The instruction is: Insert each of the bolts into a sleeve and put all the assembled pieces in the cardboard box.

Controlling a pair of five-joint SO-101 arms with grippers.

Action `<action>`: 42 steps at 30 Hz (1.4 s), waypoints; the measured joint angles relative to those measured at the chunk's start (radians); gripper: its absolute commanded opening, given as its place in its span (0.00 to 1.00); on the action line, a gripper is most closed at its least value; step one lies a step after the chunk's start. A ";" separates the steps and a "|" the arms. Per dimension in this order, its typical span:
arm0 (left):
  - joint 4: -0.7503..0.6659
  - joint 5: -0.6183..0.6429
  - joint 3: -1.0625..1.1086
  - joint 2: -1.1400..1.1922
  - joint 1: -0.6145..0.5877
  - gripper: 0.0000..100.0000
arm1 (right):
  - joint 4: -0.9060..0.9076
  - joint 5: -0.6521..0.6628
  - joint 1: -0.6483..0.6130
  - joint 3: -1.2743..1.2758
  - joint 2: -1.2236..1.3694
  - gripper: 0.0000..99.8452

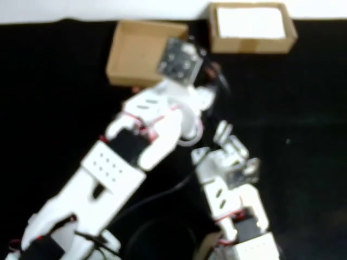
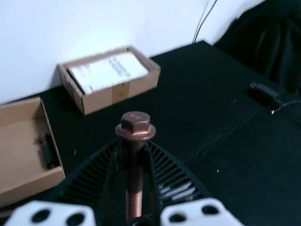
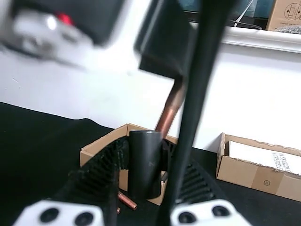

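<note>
- The copper hex-head bolt (image 2: 135,128) is clamped by its shank between the fingers of the left gripper (image 2: 135,157), with its flanged head just clear of the fingertips.
- In the right wrist view the bolt's threaded shank (image 3: 169,107) slants down to the top rim of the black cylindrical sleeve (image 3: 145,162). Whether its tip is already inside cannot be told.
- The right gripper (image 3: 146,157) is closed on the sleeve and holds it upright, above the black table (image 2: 211,94).
- The open brown cardboard box (image 2: 21,136) sits near the table's far edge, just beyond both grippers. One dark cylindrical piece (image 2: 44,149) with a coppery end lies inside it, close to one side wall.
- A second copper bolt (image 3: 127,201) lies loose on the table just outside that box.
- A smaller cardboard box (image 2: 117,92) stands beside the open one, apart from it. It holds a white printed sheet (image 2: 107,71) that covers nearly all of its inside.
- From the high view, the two boxes (image 1: 138,51) (image 1: 252,40) sit side by side along the far edge.
</note>
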 measured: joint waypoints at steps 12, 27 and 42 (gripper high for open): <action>0.104 0.000 0.104 -0.072 0.002 0.01 | 0.000 0.000 -0.002 0.000 0.000 0.01; 0.084 0.080 0.143 -0.167 -0.063 0.01 | 0.000 0.000 0.000 0.003 -0.005 0.01; 0.071 0.167 -0.012 -0.077 -0.044 0.01 | 0.000 -0.121 0.000 0.003 -0.003 0.01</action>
